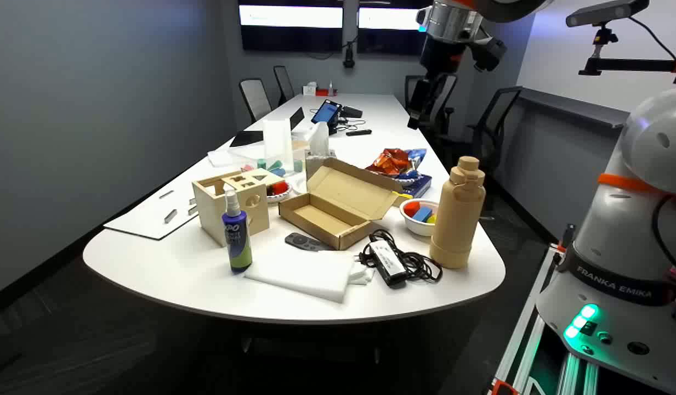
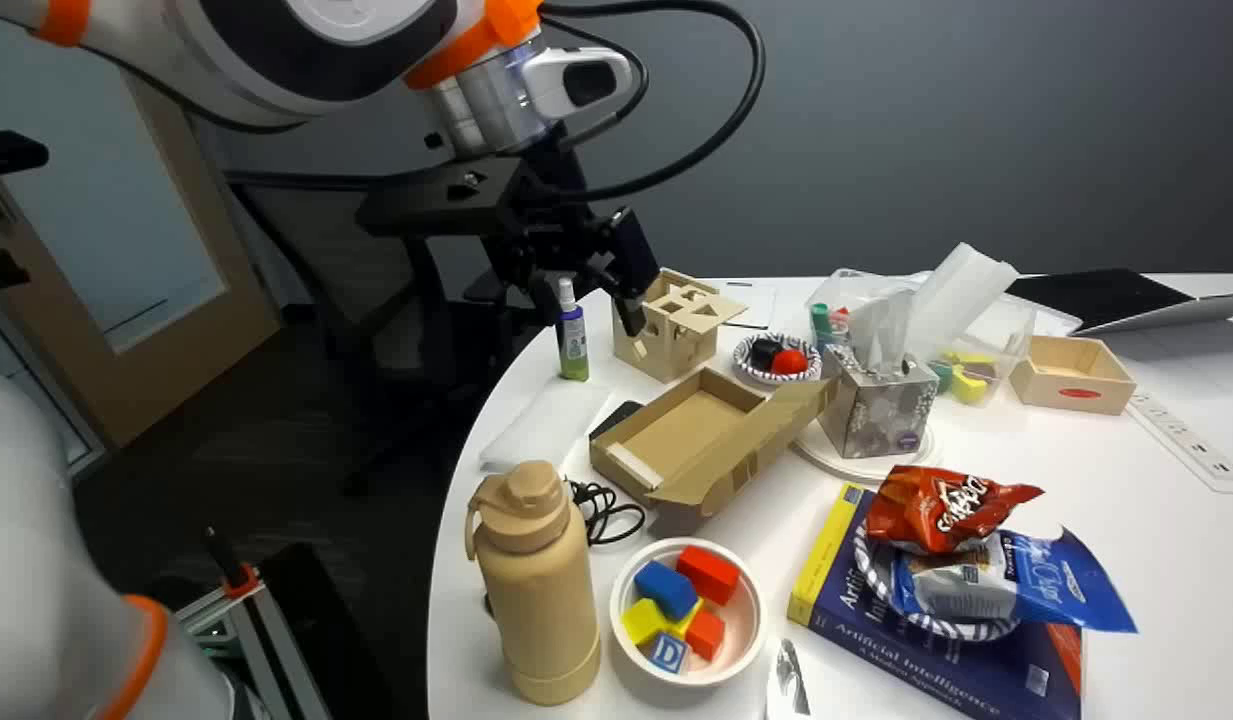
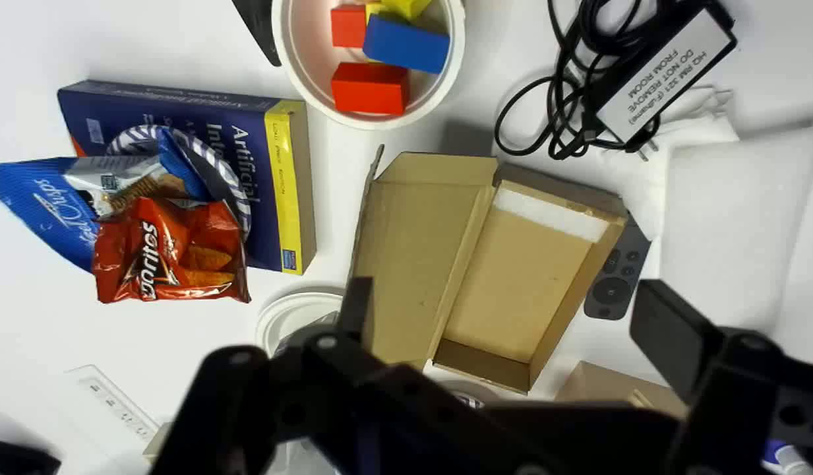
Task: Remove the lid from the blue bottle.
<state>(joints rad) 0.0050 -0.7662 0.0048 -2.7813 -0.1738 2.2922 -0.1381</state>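
The blue bottle point(image 1: 237, 237), a small spray bottle with a dark-blue upper label and a green lower part, stands upright near the table edge. It also shows in an exterior view point(image 2: 574, 340) behind the gripper. Its lid point(image 1: 232, 202), a clear whitish cap, sits on top; it shows there too point(image 2: 566, 293). In the wrist view only a blue and whitish bit of the bottle point(image 3: 774, 451) shows at the lower right edge, partly hidden by a finger. My gripper point(image 3: 511, 323) is open and empty, high above the cardboard box and apart from the bottle.
A wooden shape box point(image 1: 231, 211) stands right beside the bottle. White foam point(image 1: 302, 271), a remote point(image 3: 610, 280), an open cardboard box point(image 3: 518, 277) and a cable adapter point(image 1: 390, 263) lie nearby. A tall tan bottle point(image 2: 541, 590) and a bowl of blocks point(image 2: 751, 640) stand near the robot.
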